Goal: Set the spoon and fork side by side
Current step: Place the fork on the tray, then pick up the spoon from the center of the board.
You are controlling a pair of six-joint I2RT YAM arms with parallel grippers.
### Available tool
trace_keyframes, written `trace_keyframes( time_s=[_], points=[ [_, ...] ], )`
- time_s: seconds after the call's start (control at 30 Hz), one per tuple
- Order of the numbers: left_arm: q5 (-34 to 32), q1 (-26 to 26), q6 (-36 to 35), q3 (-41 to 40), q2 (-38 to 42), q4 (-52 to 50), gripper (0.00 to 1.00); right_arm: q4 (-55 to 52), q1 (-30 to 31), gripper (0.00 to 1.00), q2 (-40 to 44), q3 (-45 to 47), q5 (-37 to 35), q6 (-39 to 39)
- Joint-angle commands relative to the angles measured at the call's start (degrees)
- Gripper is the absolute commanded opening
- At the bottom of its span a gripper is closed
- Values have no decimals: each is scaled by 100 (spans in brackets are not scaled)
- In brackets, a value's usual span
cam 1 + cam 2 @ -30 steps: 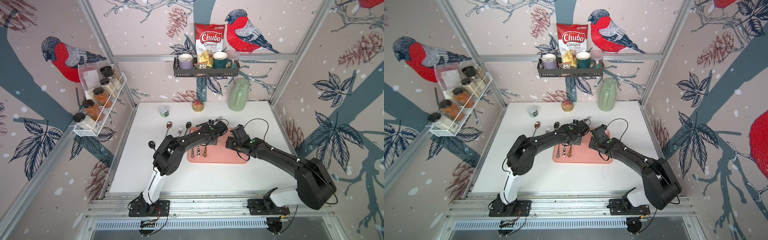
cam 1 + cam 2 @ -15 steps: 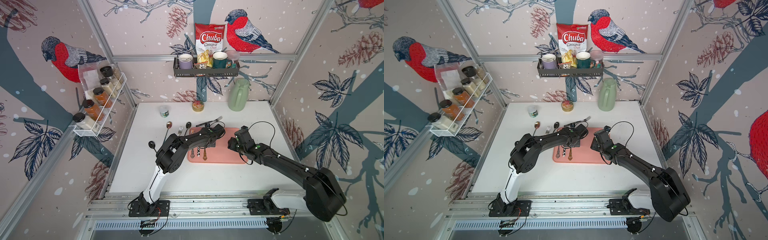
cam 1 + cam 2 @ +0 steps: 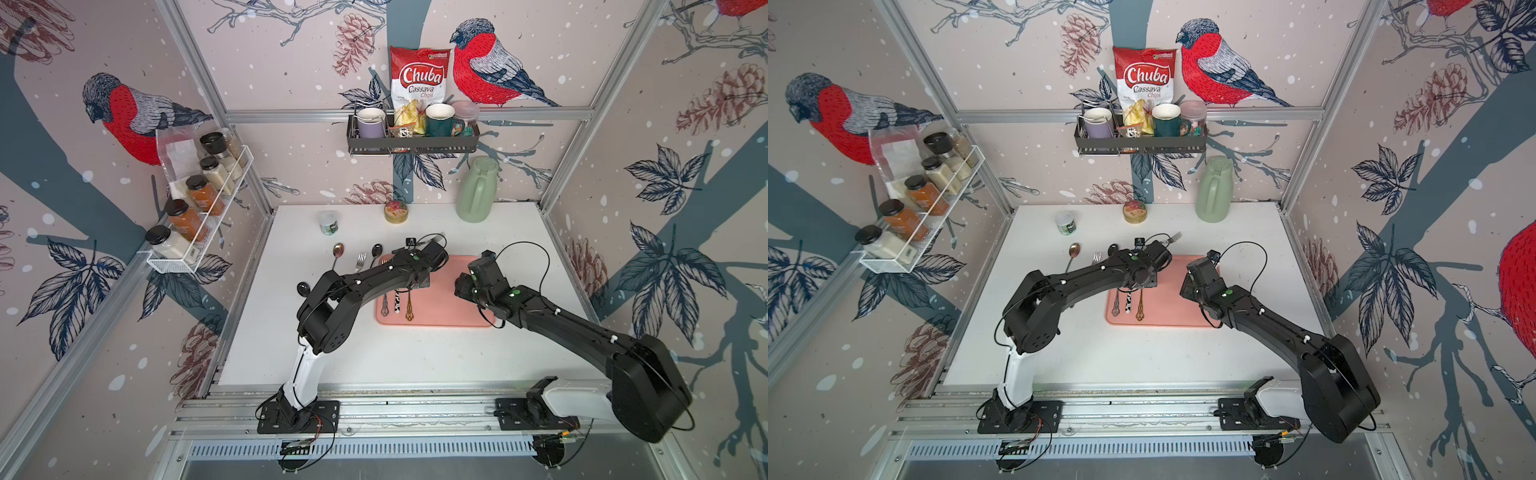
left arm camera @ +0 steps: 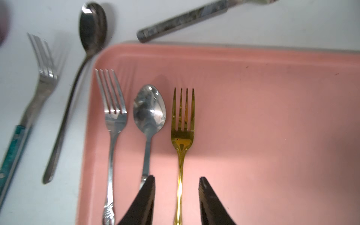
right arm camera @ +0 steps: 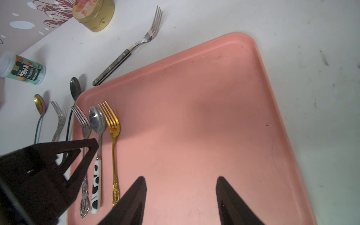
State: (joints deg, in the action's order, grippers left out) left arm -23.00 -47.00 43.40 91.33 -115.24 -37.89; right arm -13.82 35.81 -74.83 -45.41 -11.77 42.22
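While left pincer (image 4: 176,178) is straddling handle of gold fork (image 4: 183,124), spread and pinching nothing, fork is lying parallel, just beside spoon (image 4: 149,111), near left edge of pink tray (image 4: 253,116). Release step, probably: rising straight up seems safest, as one finger is sitting close to spoon handle. Right pincer (image 5: 180,177) is hovering spread, empty.

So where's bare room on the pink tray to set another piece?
Free: the pink tray from the gold fork across to its opposite rim; the white table between tray and its front edge. Crowded: the tray end holding silver fork, spoon and gold fork, and the table strip beside it with loose cutlery.
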Motion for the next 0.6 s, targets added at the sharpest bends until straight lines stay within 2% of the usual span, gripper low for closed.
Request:
trace_keyframes(
  time_s=[0.0, 0.2, 0.3, 0.47, 0.57],
  points=[
    [-323, 53, -326, -329, 649, -58, 40, -290, 299, 59, -206, -442, -296, -204],
    [-429, 695, -347, -1779, 2039, -243, 40, -690, 1115, 59, -967, -1634, -448, -265],
    [-441, 1208, -205, -2676, 2758, -237, 42, -698, 1408, 59, -1526, -2245, -203, -271],
    [-260, 2179, 62, -3968, 4204, -261, 43, -1270, 2114, 60, -3007, -3865, -106, -503],
    [-735, 2309, 122, -4231, 5407, -744, 43, -1690, 2460, 57, -3948, -4984, 19, -669]
  ],
)
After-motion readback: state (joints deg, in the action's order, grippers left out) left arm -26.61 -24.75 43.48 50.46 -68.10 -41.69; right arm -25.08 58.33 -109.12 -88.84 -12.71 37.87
